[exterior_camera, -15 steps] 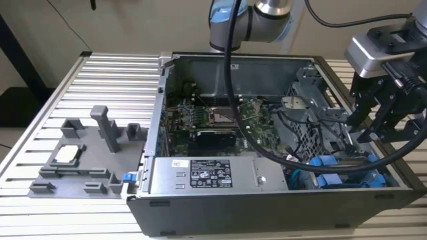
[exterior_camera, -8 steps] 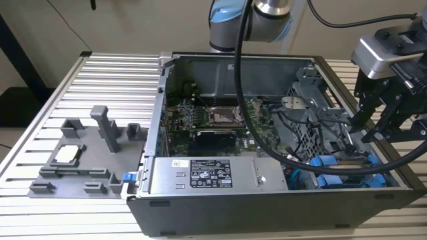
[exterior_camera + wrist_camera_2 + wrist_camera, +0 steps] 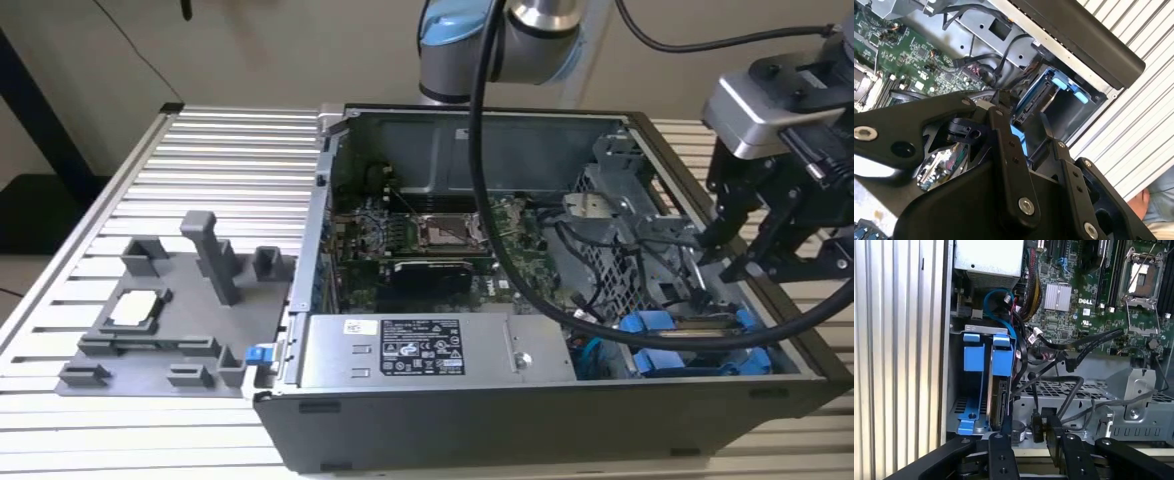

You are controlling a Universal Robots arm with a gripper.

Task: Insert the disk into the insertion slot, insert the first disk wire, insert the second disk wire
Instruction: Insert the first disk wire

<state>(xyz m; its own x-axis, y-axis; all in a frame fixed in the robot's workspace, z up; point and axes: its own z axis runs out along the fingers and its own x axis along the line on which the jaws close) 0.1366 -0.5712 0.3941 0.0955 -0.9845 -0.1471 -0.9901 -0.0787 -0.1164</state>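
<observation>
The disk (image 3: 999, 400) stands edge-on in its blue carrier (image 3: 1002, 357) inside the insertion slot of the grey drive cage (image 3: 973, 330); the exterior view shows the carrier (image 3: 667, 330) at the case's front right corner. My gripper (image 3: 1029, 429) hovers just over the cage's wire end, open. A black wire connector (image 3: 1036, 427) stands in the gap between the fingers, touching neither. In the exterior view the gripper (image 3: 723, 258) hangs over the case's right side. The second wrist view shows the gripper (image 3: 1021, 117) above the blue carrier (image 3: 1066, 85).
Another blue-tabbed carrier (image 3: 973, 352) sits beside the disk. Loose black cables (image 3: 1074, 347) and a blue cable (image 3: 999, 292) cross near the motherboard (image 3: 441, 235). The power supply (image 3: 414, 350) fills the case front. A grey fixture (image 3: 160, 320) lies on the table. A hand (image 3: 1141, 202) is nearby.
</observation>
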